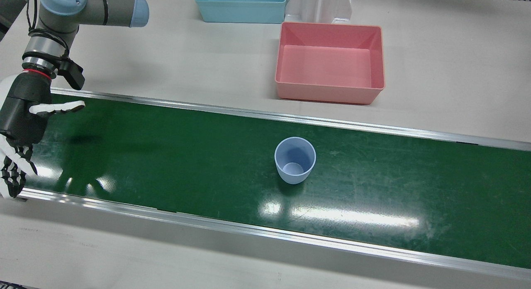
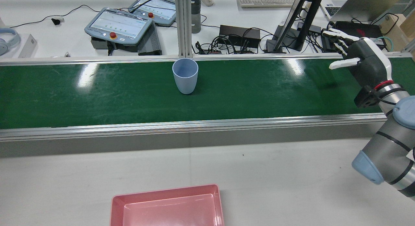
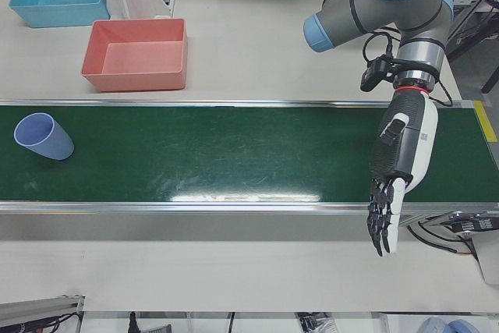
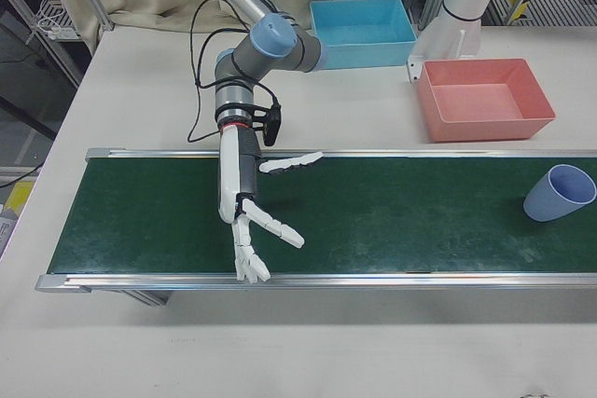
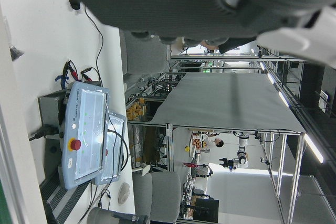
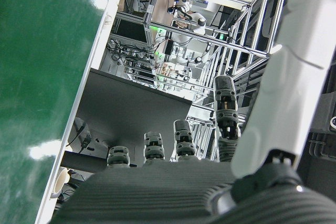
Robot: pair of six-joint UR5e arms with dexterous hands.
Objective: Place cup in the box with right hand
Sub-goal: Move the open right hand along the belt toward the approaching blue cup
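A light blue cup (image 1: 295, 158) (image 2: 185, 75) (image 3: 43, 136) (image 4: 558, 193) stands upright, mouth up, in the middle of the green belt (image 1: 166, 148). The pink box (image 1: 327, 92) (image 2: 167, 206) (image 3: 136, 76) (image 4: 485, 123) rests on the white table on the robot's side of the belt, with nothing in it. My right hand (image 1: 20, 123) (image 2: 361, 55) (image 4: 244, 188) hovers over the belt far from the cup, open, fingers spread, holding nothing. My left hand (image 3: 401, 157) hangs over the belt's other end, open and holding nothing.
A blue box (image 1: 240, 9) (image 4: 362, 20) and a white pedestal (image 1: 319, 7) stand beside the pink box. Metal rails (image 1: 265, 235) edge the belt. Beyond the belt lie teach pendants (image 2: 118, 25), cables and a monitor stand (image 2: 291, 21).
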